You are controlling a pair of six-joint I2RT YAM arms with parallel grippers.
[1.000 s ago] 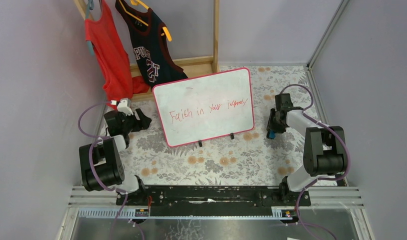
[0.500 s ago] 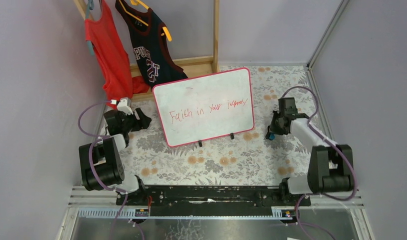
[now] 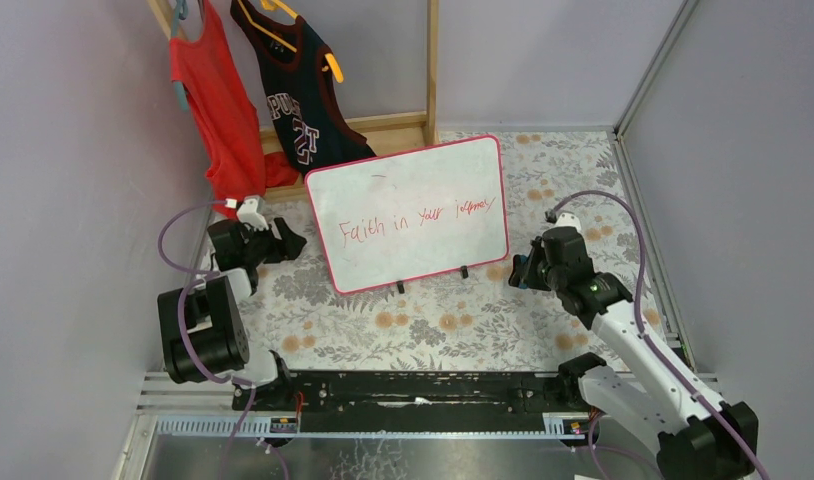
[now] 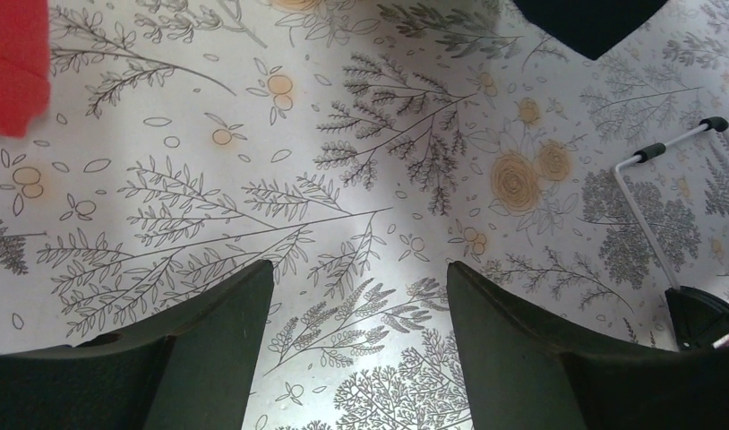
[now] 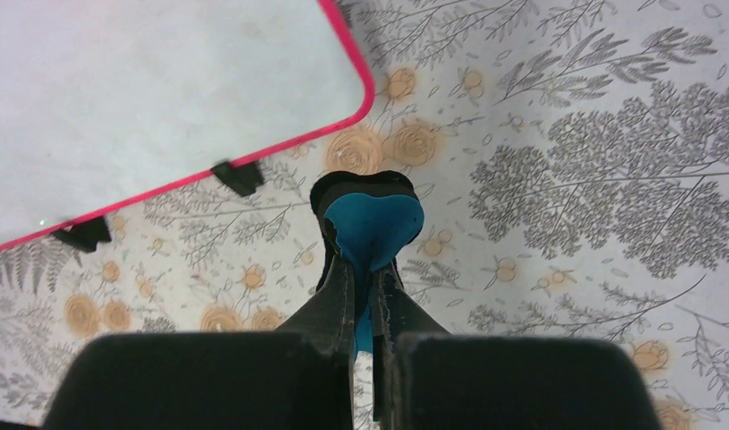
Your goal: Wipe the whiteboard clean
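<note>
Two matte black grippers flank the whiteboard (image 3: 408,215), a white panel with rounded corners and a thin pink-red frame. It stands tilted on small black feet mid-table on the floral cloth (image 3: 433,320), red handwriting across its smooth face. The right gripper (image 5: 363,269) pinches a flat blue eraser (image 5: 374,219) with a black pad, near the board's lower right corner. The left gripper (image 4: 356,278) has its fingers spread above the cloth.

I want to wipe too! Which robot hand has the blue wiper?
The right gripper, pinched shut on the blue eraser; the left gripper is open and empty.
</note>
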